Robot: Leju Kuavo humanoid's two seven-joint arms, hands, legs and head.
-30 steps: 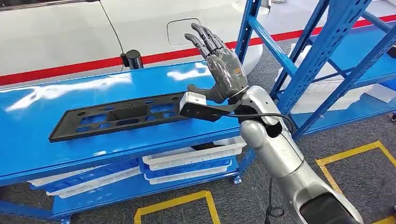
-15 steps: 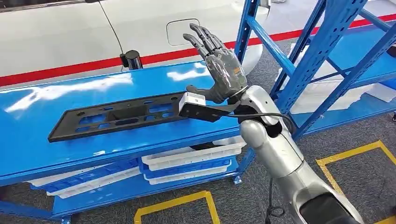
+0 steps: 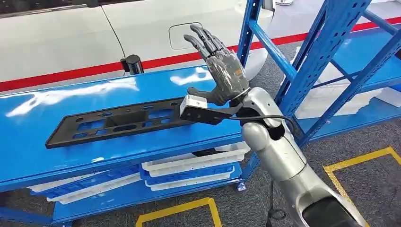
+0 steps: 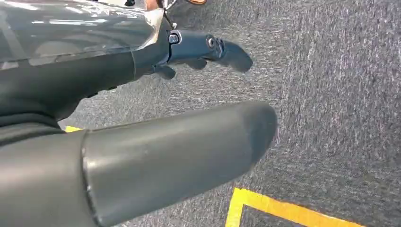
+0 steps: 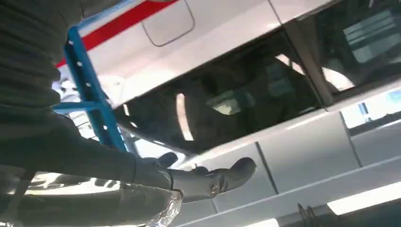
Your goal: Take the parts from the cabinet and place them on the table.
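1 black part [image 3: 113,122] on table [image 3: 38,151]; right hand [image 3: 222,71] empty.

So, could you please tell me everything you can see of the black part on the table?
The black part is a long, flat, matte panel, plastic by the look of it, with rectangular cut-outs and small round holes. It lies flat along the glossy blue table, slightly skewed. The right hand is raised open beyond its right end, not touching it.

Head view looks down on glossy blue metal table [image 3: 108,142]; left wrist faces grey carpet floor [image 4: 331,94]; right wrist tilts toward white car [image 5: 227,52], shared with head view.
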